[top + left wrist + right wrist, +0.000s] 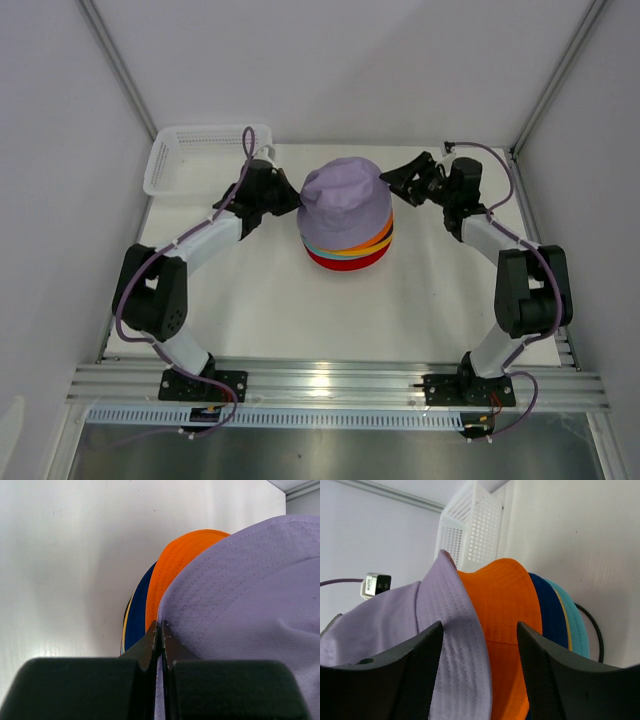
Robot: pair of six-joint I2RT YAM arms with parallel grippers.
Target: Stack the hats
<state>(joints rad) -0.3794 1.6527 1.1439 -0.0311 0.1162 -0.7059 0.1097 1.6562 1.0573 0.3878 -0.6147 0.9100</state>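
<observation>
Brim of lavender hat (345, 195) sits clamped in left fingers (149, 647), likely steadying it atop the hat stack (350, 252); right fingers (415, 670) stand apart at the opposite brim, gripping nothing.

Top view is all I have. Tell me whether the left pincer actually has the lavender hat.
Observer: Yes. The left wrist view shows the left pincer shut on the lavender hat at its brim.
Operator: Report the right pincer.
Observer: Open, its jaws standing either side of the lavender brim without pinching it.
Operator: Name the hats right beneath the lavender one.
Observer: The orange hat, then the navy hat, which is hard to make out from above.
</observation>
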